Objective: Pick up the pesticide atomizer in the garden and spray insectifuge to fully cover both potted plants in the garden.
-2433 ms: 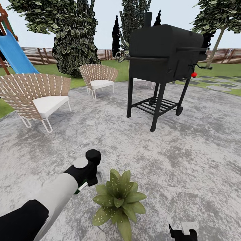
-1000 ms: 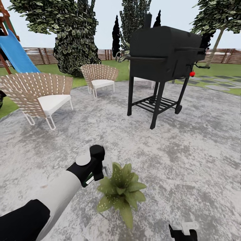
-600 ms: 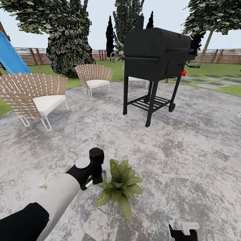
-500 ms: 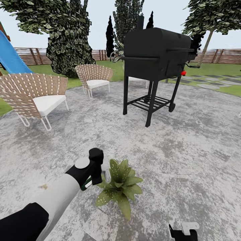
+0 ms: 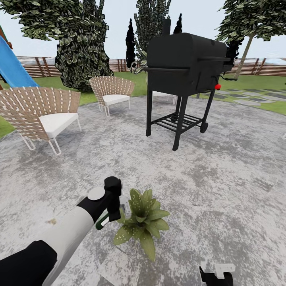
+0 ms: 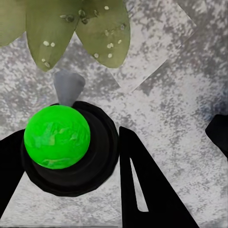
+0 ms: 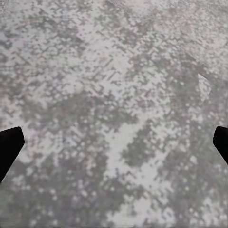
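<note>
Head view: grey mottled patio (image 5: 222, 186); left gripper (image 5: 113, 208) clamps atomizer (image 5: 104, 219); right gripper (image 5: 216, 275) spread, empty.

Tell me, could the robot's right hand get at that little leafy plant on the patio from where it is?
Probably yes. The right hand hangs low, apart from the potted plant, with bare patio between them. The left hand, holding the atomizer, stands on the plant's other side.

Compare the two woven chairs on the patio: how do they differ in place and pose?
The near tan woven chair with white cushion stands at the grey paved patio's left edge and looks larger; the far tan woven chair sits farther back, nearer the black barrel grill, looking smaller. The near one faces rightward, the far one more toward the camera. Both share weave, white cushions, thin white legs.
</note>
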Available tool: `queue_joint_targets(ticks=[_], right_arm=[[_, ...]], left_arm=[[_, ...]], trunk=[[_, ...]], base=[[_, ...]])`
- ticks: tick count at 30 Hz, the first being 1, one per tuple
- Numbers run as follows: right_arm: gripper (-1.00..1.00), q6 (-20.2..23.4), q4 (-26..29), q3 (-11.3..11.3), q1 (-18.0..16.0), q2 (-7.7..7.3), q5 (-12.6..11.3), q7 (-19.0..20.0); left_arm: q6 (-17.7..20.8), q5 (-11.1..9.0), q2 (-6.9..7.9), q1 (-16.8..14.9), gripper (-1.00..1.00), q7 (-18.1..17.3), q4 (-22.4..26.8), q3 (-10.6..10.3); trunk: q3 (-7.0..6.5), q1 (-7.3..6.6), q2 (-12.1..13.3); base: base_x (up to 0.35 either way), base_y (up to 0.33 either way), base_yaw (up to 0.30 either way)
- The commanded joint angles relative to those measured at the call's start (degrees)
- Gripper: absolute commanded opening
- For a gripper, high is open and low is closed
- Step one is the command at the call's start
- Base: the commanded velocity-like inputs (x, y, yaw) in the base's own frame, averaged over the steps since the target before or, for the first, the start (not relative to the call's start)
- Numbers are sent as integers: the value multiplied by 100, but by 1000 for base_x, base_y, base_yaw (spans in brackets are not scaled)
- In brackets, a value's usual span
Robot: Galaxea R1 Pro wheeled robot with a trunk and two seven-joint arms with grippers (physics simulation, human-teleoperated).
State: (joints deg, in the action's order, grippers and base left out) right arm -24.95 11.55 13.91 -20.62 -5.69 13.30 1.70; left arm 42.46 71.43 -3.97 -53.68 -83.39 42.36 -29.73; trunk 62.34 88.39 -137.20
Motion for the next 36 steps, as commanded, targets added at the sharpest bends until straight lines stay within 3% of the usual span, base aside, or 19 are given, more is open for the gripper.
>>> queue_joint_targets(ticks=[1,4,14,23,24,29,33,36], right_arm=[[100,-22,-4,51,-4,3,47,17],[100,-27,-10,51,-4,-11,41,14],[100,-26,-10,51,-4,-11,50,14],[100,-25,-11,51,-4,-11,50,14],[100,-26,-11,51,-4,-11,50,14],[100,-23,-13,51,-4,-11,50,14],[100,-26,-13,51,-4,-11,50,14],[100,-27,-13,51,-4,-11,50,14]], left_arm=[[61,38,1,-3,-100,-48,3,-7],[92,54,-56,16,-100,-11,15,11],[104,63,-40,19,-100,59,18,18],[107,106,-13,30,-100,68,9,-7],[108,113,23,37,-100,70,5,-4],[113,108,583,64,-100,61,-42,6],[109,83,607,166,-100,69,-157,-3],[112,65,612,196,-100,348,-166,8]], trunk=[[5,-1,-2],[5,-1,-2],[5,-1,-2],[5,-1,-2],[5,-1,-2],[5,-1,-2],[5,-1,-2],[5,-1,-2]], base=[[0,0,0],[0,0,0],[-175,167,-2],[124,202,-242],[11,11,-125],[2,2,-20],[0,0,0],[0,0,0]])
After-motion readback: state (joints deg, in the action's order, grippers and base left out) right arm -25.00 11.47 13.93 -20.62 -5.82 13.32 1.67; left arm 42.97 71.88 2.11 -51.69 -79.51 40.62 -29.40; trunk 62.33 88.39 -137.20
